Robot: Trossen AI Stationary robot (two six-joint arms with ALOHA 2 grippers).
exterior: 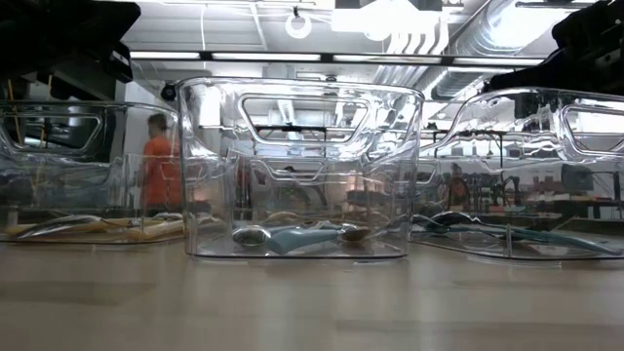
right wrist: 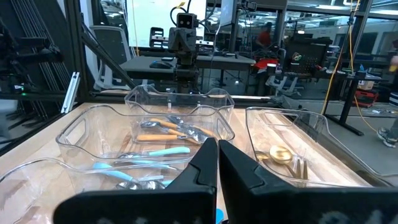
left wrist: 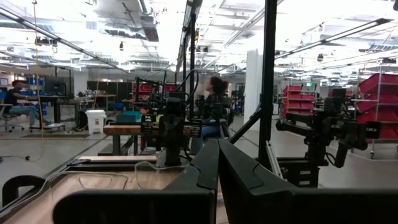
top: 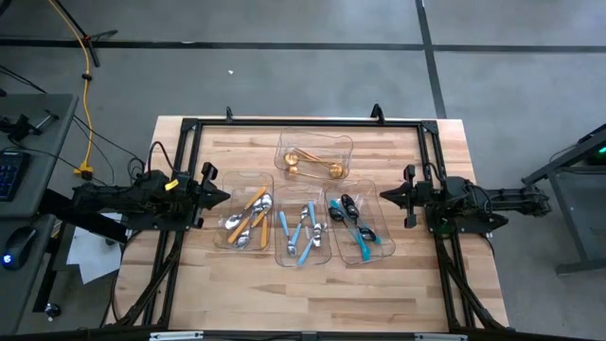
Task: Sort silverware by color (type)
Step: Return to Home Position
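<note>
Both arms are held well above the bench (top: 237, 294). The left tool (top: 225, 197), fingers pressed together and empty, sits off to the left of the middle tray (top: 303, 262). The right tool (top: 383, 196), likewise closed on nothing, sits off to its right. The light-blue spoons (top: 305, 232) lie inside that tray, with the orange-handled spoons (top: 248, 220) in the tray on its left, the teal-handled pieces (top: 355, 220) in the tray on its right, and the gold pieces (top: 312, 166) in the tray behind it.

Worktop (top: 237, 284): light wood w/ plank stripes, black frame (top: 303, 123) round it. Trays (top: 303, 263) clear, no tint. Orange-handled spoons (top: 248, 216): silver bowls. Light-blue-handled spoons (top: 303, 232): silver too. Teal-handled pieces (top: 355, 223): dark ends. Gold pieces (top: 312, 167): gold all over. Left arm (top: 123, 199) & right arm (top: 492, 201) black; yellow patch (top: 171, 185) on left. Floor (top: 284, 76) grey, yellow cable (top: 87, 104). Person (exterior: 159, 166) behind: orange top.
</note>
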